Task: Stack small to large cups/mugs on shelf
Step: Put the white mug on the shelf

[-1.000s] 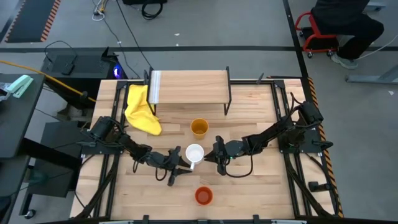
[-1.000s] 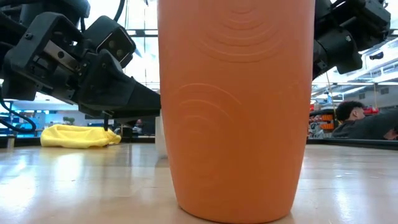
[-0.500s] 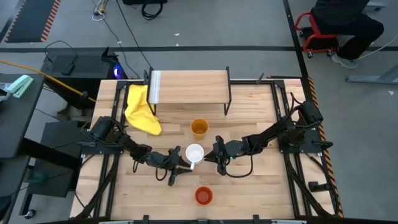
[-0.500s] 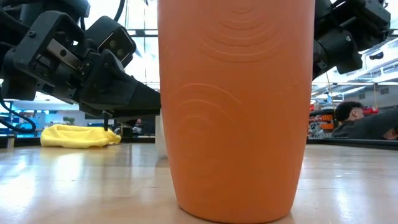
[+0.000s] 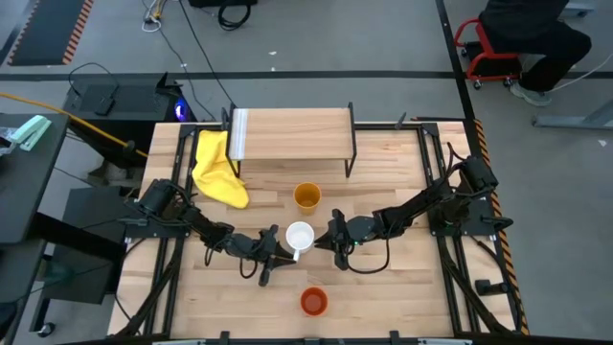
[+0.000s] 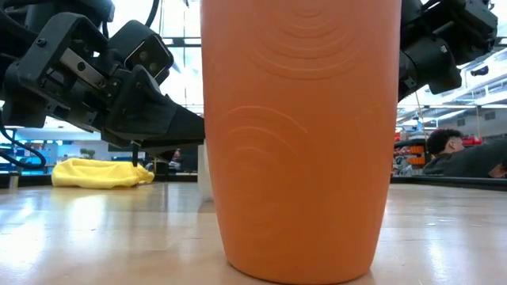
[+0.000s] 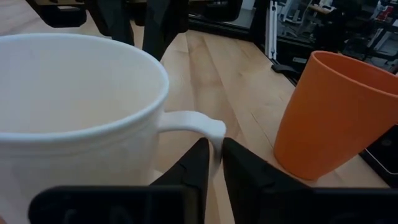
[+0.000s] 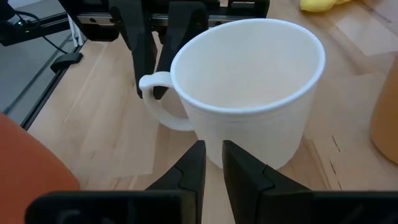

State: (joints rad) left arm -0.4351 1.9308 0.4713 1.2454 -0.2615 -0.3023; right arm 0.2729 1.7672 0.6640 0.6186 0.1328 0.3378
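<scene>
Mug [image 5: 300, 236] sits mid-bench; left gripper [image 5: 279, 255] pinches its handle [image 7: 198, 127], right gripper [image 5: 329, 240] beside it, fingers nearly together

a glossy white ceramic-looking mug [image 8: 249, 93] with a smooth glazed handle stands on a pale wooden tabletop [image 5: 402, 287] of visible grain and a soft satin sheen. the orange-red cup [image 6: 301, 134] looks like matt plastic, faint curved ridges moulded into its wall. the yellow-orange cup [image 7: 329, 112] is matt and smooth. a soft, crumpled yellow cloth [image 5: 218, 171] lies by the shelf [image 5: 297, 134], a light wood plank on thin black metal legs.
</scene>
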